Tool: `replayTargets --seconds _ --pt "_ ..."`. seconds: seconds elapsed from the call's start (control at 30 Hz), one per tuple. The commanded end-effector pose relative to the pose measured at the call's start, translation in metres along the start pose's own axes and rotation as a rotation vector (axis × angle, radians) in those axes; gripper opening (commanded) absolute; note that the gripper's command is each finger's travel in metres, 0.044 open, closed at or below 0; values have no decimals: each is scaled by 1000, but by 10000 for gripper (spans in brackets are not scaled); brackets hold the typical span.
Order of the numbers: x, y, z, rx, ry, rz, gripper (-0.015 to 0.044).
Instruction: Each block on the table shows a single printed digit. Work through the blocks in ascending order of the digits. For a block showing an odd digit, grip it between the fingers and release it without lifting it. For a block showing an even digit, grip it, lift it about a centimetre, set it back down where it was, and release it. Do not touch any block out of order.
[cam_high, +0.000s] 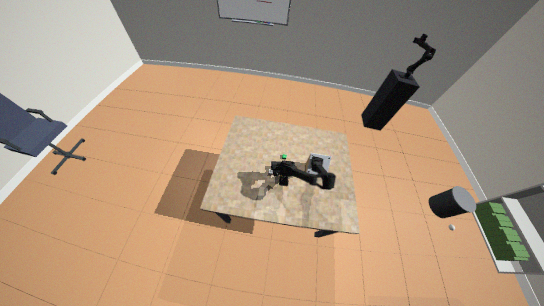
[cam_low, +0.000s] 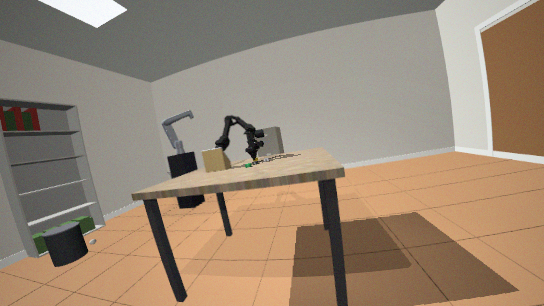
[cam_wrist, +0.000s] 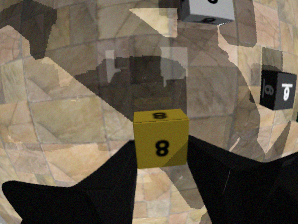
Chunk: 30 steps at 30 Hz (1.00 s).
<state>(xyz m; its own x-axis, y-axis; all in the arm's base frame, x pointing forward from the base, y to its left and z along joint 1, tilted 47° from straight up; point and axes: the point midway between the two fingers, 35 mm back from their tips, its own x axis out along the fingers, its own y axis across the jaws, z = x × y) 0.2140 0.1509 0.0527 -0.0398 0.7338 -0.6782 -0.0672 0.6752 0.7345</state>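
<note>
Grip: claw (cam_high: 281, 172) (cam_low: 255, 158) (cam_wrist: 160, 144) is closing around the yellow block (cam_low: 256, 160) (cam_wrist: 161, 145), a finger pressing each side; it's gripping.
Block location: yellow one is sitting between the fingertips, its 8 facing the wrist camera. Can't tell if it's clearing the surface.
Handling: looking light, stiff, hard-edged; not expecting squash or breakage. Smooth faces could be slipping under an off-centre squeeze.
Hold: opposite flat sides are offering the best purchase; keep the squeeze centred and the block level.
Move: 8 is even, so it's calling for a slight straight lift, same-spot set-down, release. Tilting or dragging would be the risk.
Black block: (cam_wrist: 278, 91) standing off to one side, apart, showing a barred digit; 6 or 9, not committing from here.
White block: (cam_high: 270, 172) (cam_low: 266, 160) (cam_wrist: 207, 11) lying beyond the yellow one, apart; the frame edge is cutting its digit.
Green block: (cam_high: 284, 156) (cam_low: 248, 165) sitting near the claw, digit not showing.
Tabletop: (cam_high: 250, 135) (cam_low: 280, 175) stone-patterned, looking flat; arm shadows are muddying edges.
Box: tan-sided box (cam_high: 325, 159) (cam_low: 214, 161) standing by the arm (cam_high: 305, 176) (cam_low: 230, 122).
Room: bin (cam_high: 450, 202) (cam_low: 66, 245) standing on the tiled floor, black pedestal (cam_high: 390, 100) (cam_low: 182, 165) carrying another arm, whiteboard (cam_high: 254, 9) hanging on the wall. None is crowding the work.
</note>
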Motion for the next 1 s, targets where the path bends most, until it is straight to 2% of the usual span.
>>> replayTargets --seconds 0.0,0.5,0.83,0.87,0.97 --pt "5 0 -1 8 4 1 120" --pt "10 0 -1 8 4 2 120" --pt "10 0 -1 8 4 2 383" --pt "10 0 -1 8 4 2 400" --pt "8 0 -1 8 4 1 400"
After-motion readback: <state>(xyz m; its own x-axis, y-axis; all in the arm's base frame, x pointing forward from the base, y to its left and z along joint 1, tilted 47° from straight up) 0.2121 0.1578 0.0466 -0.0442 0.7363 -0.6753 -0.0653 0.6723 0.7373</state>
